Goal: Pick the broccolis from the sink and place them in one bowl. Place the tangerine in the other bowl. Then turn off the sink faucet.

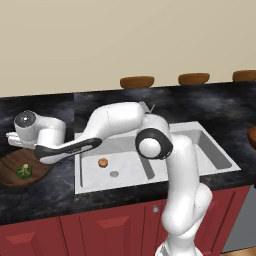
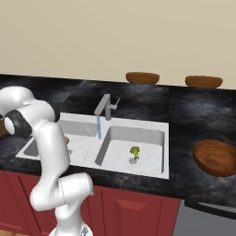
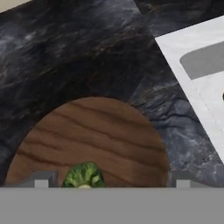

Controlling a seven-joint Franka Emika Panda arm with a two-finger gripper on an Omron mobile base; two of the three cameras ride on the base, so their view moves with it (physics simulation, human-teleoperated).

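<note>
Tool: the white arm's two-finger tool [image 3: 109, 180] hangs over the wide dark-brown wooden bowl [image 1: 10, 172] at the left end of the black stone surface [image 1: 60, 192]. Its jaws stand apart and let go, with nothing held.
Broccolis: two. One green floret [image 1: 23, 171] lies in that bowl, right under the tool, so it looks just dropped. The other [image 2: 134, 151] waits in the white sink's [image 2: 138, 171] right basin.
Tangerine: one small orange ball [image 1: 103, 162] in the left basin.
Wide bowls: two; the second [image 2: 215, 157] sits at the right end, likely for the tangerine.
Grey faucet [image 2: 105, 107]: one, water running.
</note>
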